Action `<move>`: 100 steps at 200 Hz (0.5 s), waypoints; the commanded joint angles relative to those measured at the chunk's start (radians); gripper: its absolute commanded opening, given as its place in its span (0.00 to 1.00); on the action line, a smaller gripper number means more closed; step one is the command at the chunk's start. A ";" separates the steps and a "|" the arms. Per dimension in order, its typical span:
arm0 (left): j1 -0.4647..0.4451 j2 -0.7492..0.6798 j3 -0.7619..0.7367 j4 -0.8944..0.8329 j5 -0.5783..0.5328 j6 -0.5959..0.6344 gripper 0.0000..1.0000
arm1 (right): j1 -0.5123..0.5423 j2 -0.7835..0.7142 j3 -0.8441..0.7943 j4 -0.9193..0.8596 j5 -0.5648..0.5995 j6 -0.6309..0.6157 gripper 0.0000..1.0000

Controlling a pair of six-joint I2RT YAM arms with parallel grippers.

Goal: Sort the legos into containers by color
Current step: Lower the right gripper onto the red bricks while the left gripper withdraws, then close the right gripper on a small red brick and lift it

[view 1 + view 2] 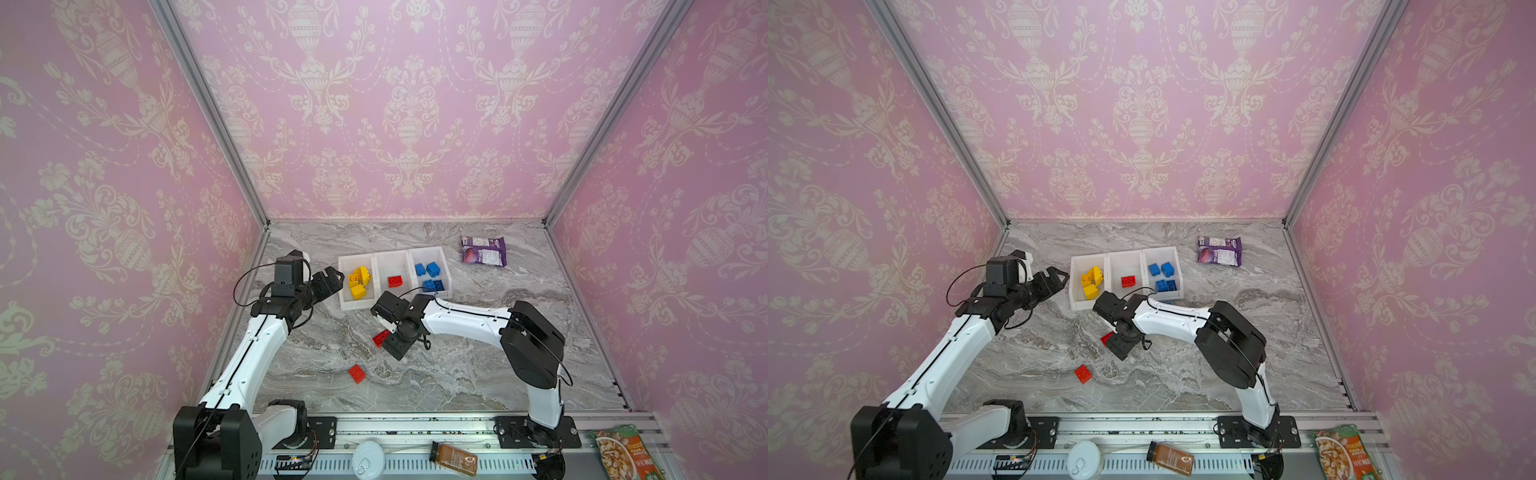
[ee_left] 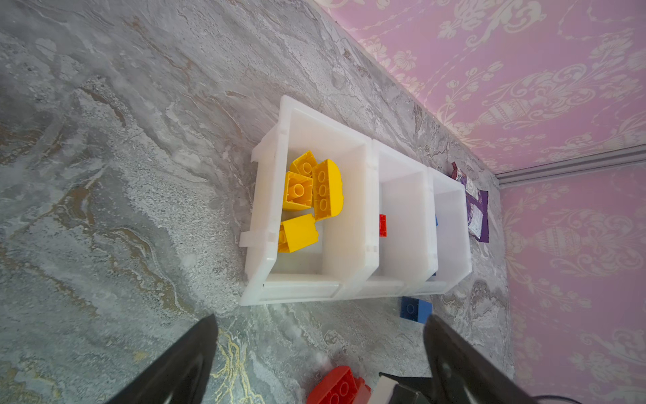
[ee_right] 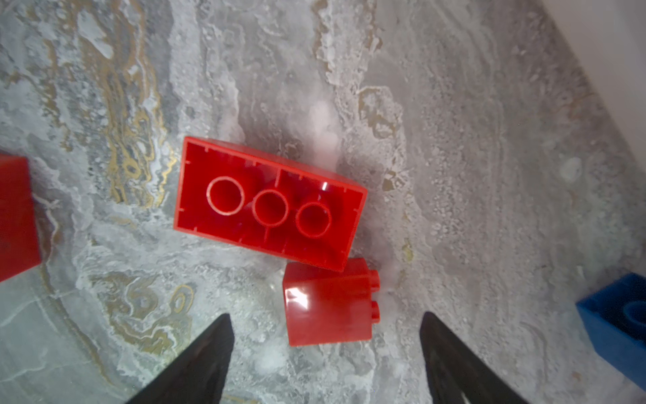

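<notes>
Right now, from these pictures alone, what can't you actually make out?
- Red bricks under the right pincer: in both top views the arm covers all but a sliver.
- Loose blue brick: covered by the right arm in both top views, cut off by the right wrist view's edge.
- Middle bin's red brick: in the left wrist view the bin wall hides most of it.
- Purple packet: print too small in every view.

A grey marble-patterned worktop (image 1: 457, 374) is walled in by pink damask wallpaper (image 1: 411, 104). A purple snack packet (image 1: 483, 250) lies flat at 1 o'clock. On the metal rail (image 1: 415, 424) at 6 o'clock are a white can (image 1: 368, 457) and a brown bottle (image 1: 455, 458) on its side. A green food pouch (image 1: 623, 453) lies at 5 o'clock.
</notes>
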 commanded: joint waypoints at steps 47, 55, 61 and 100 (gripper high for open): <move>0.021 -0.004 -0.015 0.021 0.036 -0.010 0.96 | 0.008 0.065 0.057 -0.032 0.036 -0.032 0.74; 0.023 -0.004 -0.017 0.019 0.036 -0.009 0.96 | 0.008 0.070 0.056 -0.032 0.037 -0.033 0.73; 0.024 -0.005 -0.017 0.020 0.036 -0.009 0.96 | 0.009 0.075 0.056 -0.031 0.037 -0.034 0.72; 0.025 -0.004 -0.020 0.019 0.038 -0.014 0.96 | 0.008 0.083 0.053 -0.024 0.035 -0.032 0.59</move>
